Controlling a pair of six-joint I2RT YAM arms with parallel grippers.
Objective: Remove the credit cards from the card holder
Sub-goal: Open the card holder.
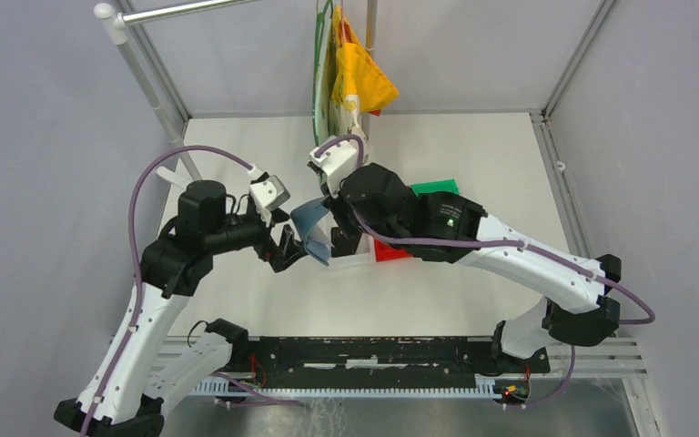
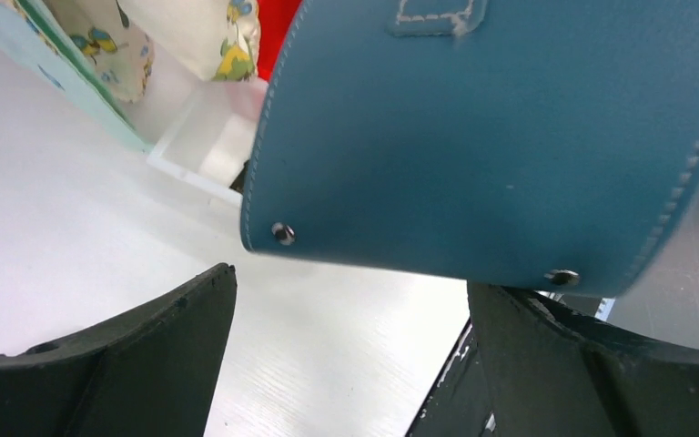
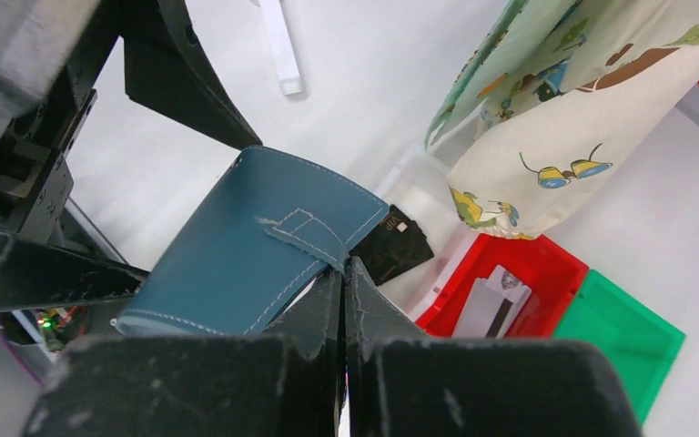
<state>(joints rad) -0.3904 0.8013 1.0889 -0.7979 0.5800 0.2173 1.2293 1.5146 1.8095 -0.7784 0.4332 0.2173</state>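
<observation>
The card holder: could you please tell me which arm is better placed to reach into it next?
Left, probably: the left gripper is open and facing the card holder. The right gripper is shut on the card holder, holding it up, so it is occupied.

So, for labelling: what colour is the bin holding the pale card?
Red; the bin shows best from the right wrist.

A robot lab: white table point(image 1: 473, 155) caged by aluminium frame point(image 1: 150, 82) (grey screens point(image 1: 45, 137) around).
</observation>
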